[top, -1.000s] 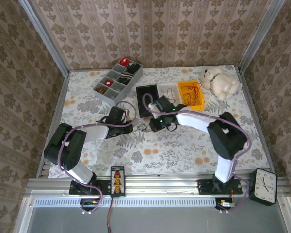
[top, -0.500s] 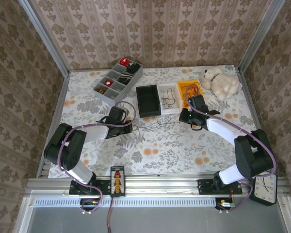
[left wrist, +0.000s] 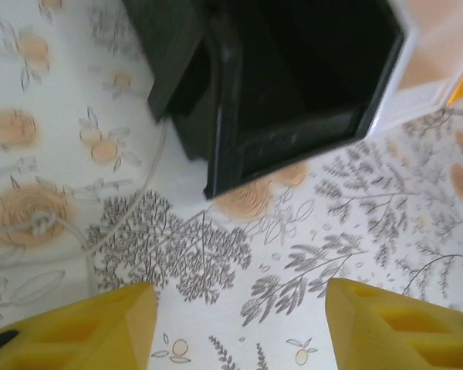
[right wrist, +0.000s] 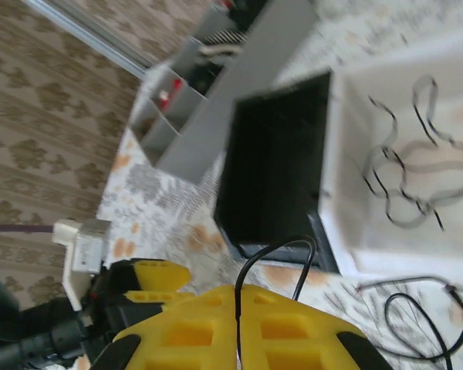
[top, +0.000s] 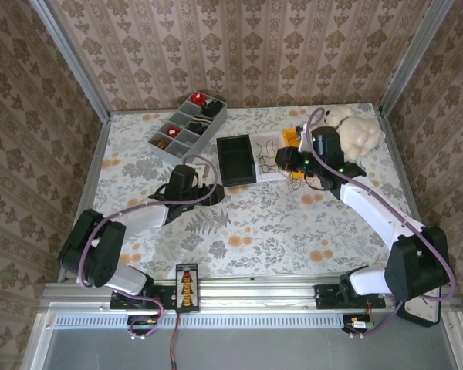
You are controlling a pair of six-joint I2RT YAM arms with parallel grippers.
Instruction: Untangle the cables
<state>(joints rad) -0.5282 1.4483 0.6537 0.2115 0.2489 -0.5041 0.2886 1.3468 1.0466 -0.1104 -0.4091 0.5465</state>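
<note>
Sorting looks to be the step in hand. We see the right jaws pressed together on a thin black cable [right wrist: 272, 250], held up just right of the black bin [top: 236, 159], probably so it hangs free of the others. A second black cable [right wrist: 417, 169] lies loose in the white bin [right wrist: 351, 139] right beside the black bin. The left jaws stand spread and empty, yellow fingers [left wrist: 85, 324] low over the bench [left wrist: 293, 254] at the black bin's near corner. The whitish cable [left wrist: 38, 223] lies there, and we judge they have just let go and are drawing back.
</note>
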